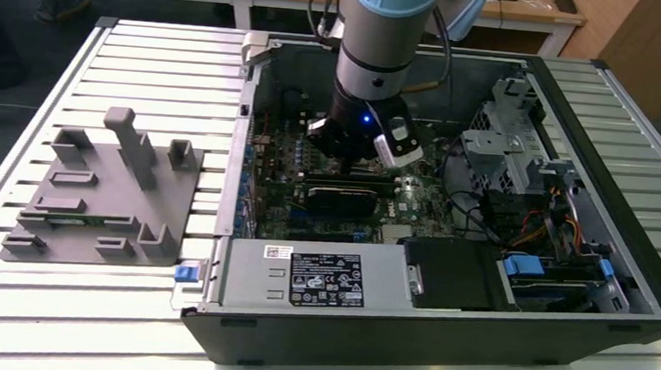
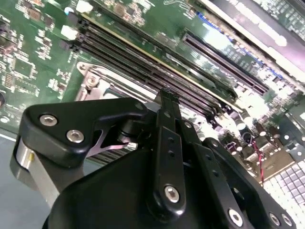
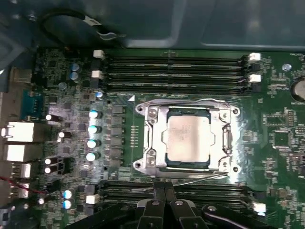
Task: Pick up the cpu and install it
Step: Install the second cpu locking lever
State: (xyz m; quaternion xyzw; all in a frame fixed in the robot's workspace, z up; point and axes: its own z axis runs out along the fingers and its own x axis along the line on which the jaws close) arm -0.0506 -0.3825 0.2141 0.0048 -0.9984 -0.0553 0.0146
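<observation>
The cpu [image 3: 187, 139], a small square chip with a silvery top, lies flat inside the metal-framed motherboard socket [image 3: 151, 138], between two banks of memory slots. My gripper [image 3: 165, 190] hovers just beside the socket frame, off the chip, with its two black fingers [image 3: 159, 200] pressed together and nothing between them. In the exterior view the gripper [image 1: 362, 163] hangs low over the green motherboard [image 1: 270, 207] in the open computer case. In the second wrist view the gripper's black linkage [image 2: 167, 143] covers most of the socket, leaving one corner of the frame [image 2: 88, 78] visible.
A grey plastic fixture [image 1: 103, 195] with upright blocks lies on the slatted table at the exterior view's left. Case walls [image 1: 240, 144], a power supply [image 1: 313, 275], drive cages [image 1: 520, 146] and cables [image 1: 537, 226] surround the board. Capacitors [image 3: 93, 136] stand near the socket.
</observation>
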